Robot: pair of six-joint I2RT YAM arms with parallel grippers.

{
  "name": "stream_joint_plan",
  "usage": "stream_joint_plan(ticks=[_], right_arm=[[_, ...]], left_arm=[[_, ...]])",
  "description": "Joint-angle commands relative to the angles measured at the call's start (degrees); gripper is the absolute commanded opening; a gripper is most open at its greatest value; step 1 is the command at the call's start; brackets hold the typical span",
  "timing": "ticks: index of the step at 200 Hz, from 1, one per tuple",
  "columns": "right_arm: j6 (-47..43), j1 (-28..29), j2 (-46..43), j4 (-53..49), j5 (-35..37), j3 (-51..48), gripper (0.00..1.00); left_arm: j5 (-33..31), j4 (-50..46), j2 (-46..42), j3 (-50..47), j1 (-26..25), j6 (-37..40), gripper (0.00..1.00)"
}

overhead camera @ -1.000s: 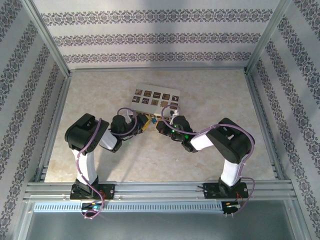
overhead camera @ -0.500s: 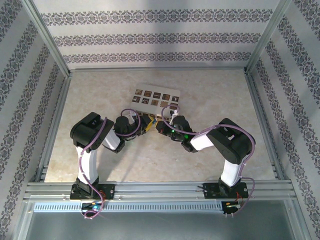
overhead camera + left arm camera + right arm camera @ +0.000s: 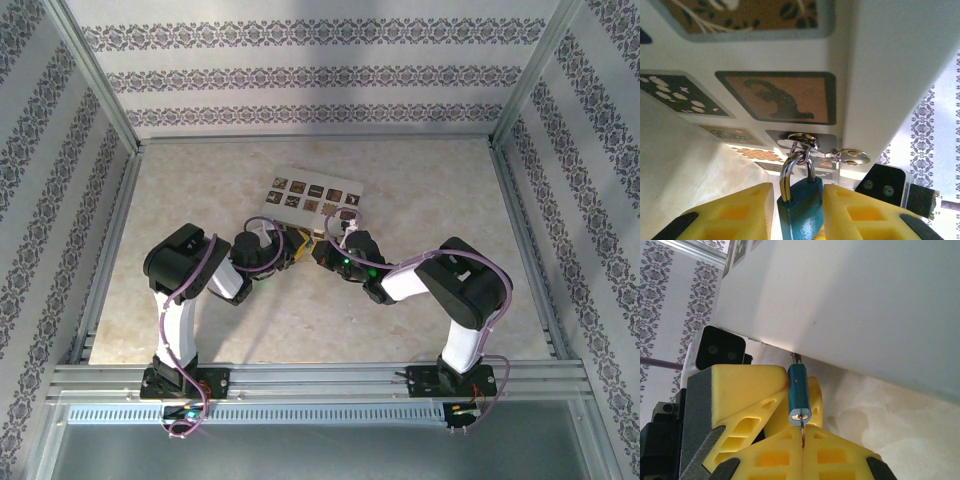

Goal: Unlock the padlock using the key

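from above, the left gripper (image 3: 292, 243) and right gripper (image 3: 321, 251) meet mid-table beside the picture card (image 3: 312, 194). left wrist: the teal padlock (image 3: 800, 206) sits between 2 yellow fingers (image 3: 860, 215); i cannot tell if they grip. right wrist: the clenched gripper pinches the key (image 3: 802, 433), seated in the padlock's base.

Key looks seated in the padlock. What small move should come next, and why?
Probably tighten the left gripper on the padlock: its fingers flank it, perhaps not yet firmly, while the right gripper pinches the key already in the keyhole. Turning needs a braced padlock.
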Motion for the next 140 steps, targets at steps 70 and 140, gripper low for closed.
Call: stream_joint_plan(ticks=[70, 140], right_arm=[[5.68, 1.08, -0.84, 5.50, -1.74, 0.92, 0.00], [5.77, 0.71, -1.98, 5.37, -0.82, -0.11, 0.03]], left_arm=[[-1.84, 3.88, 1.11, 1.30, -1.29, -1.39, 0.23], [-2.53, 1.81, -0.53, 0.90, -1.22, -0.68, 0.14]])
